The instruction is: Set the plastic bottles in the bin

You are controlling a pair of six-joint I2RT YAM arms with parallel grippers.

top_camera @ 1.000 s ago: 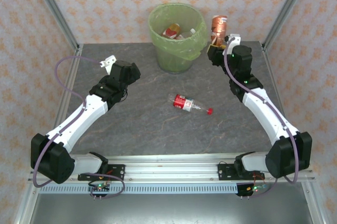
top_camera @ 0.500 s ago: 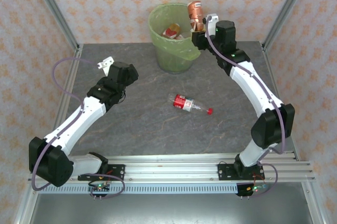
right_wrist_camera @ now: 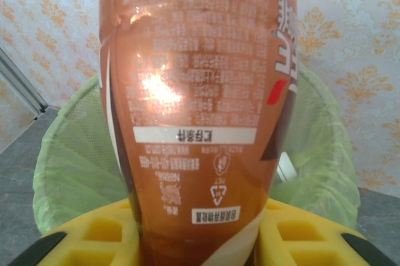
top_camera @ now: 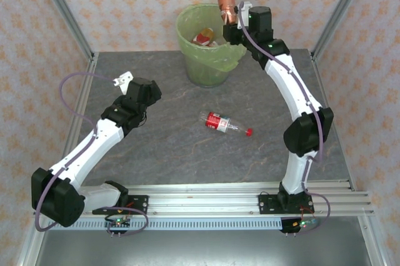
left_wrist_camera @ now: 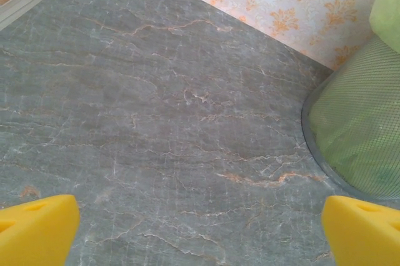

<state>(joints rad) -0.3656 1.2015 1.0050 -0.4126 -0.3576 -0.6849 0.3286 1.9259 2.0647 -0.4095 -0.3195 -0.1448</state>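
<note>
Held bottle: the brown-labelled bottle (top_camera: 226,5) is carried upright, narrower end down, above the far right rim of the bin (top_camera: 206,69).
Drop relation: the bin's mouth lies below and slightly left of the bottle. A small shift left is judged necessary before letting go.
Right fingers (right_wrist_camera: 106,238): clenched on the brown-labelled bottle from both sides.
Bin contents: other bottles are seen inside.
Remaining bottle: the red-labelled bottle (top_camera: 219,121) lies on its side mid-bench (top_camera: 156,147), long axis left to right, cap rightward.
Left fingers (left_wrist_camera: 37,231): spread wide, empty, over bare bench left of the bin.
Next pick: the free left arm is judged better placed.
</note>
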